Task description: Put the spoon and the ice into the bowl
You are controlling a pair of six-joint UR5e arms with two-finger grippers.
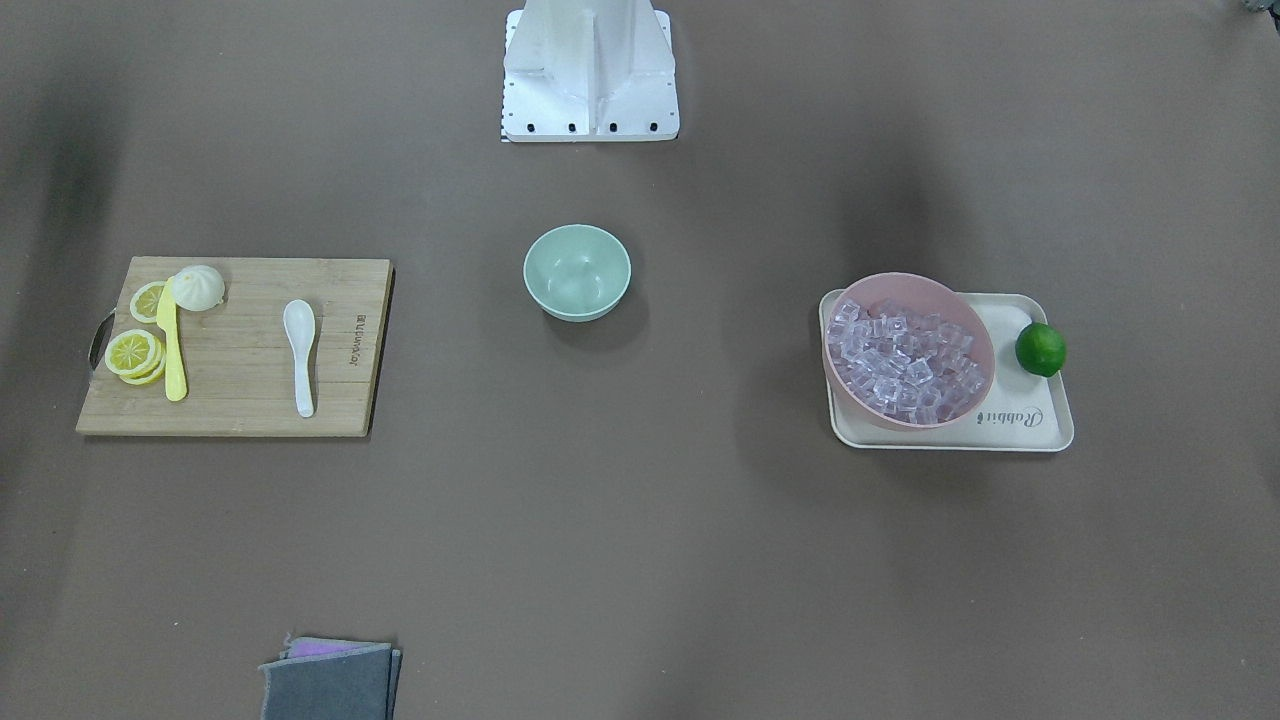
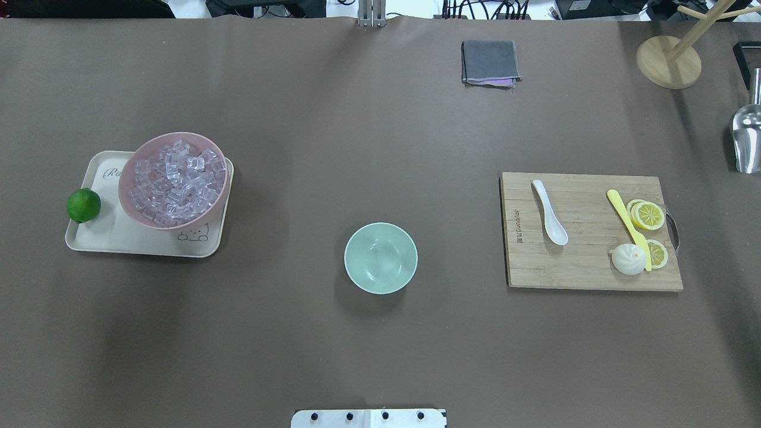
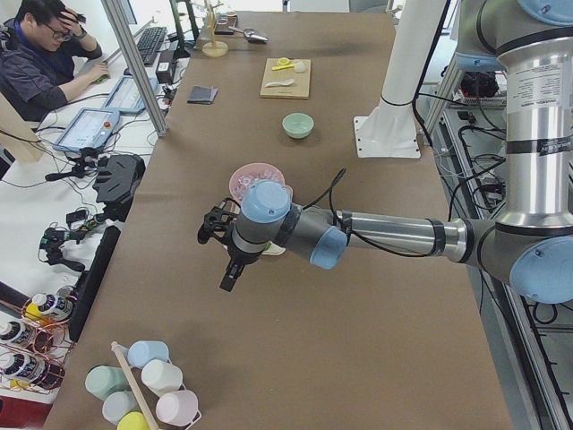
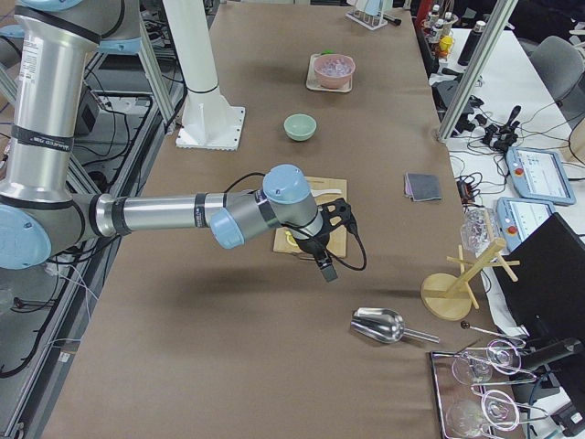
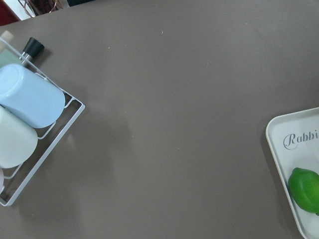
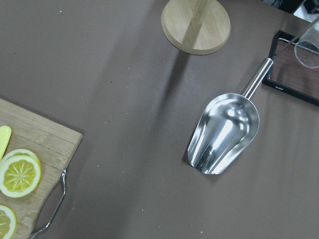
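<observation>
White spoon: lies flat on the wooden cutting board on the robot's right, scoop toward the robot, handle pointing away and slightly toward the table's centre.
Mint bowl: empty, mid-table in front of the base, between board and tray.
Ice: heaped in the pink bowl on the cream tray, on the robot's left.
Right gripper: hangs off the board's outer, handled end, so the spoon lies inward of it, toward the bowl. Its fingers are wide open.
Left gripper: hangs outside the tray's lime side, with the ice inward of it. Its fingers are wide open.
Nearer arm: likely right for the spoon, left for the ice.
</observation>
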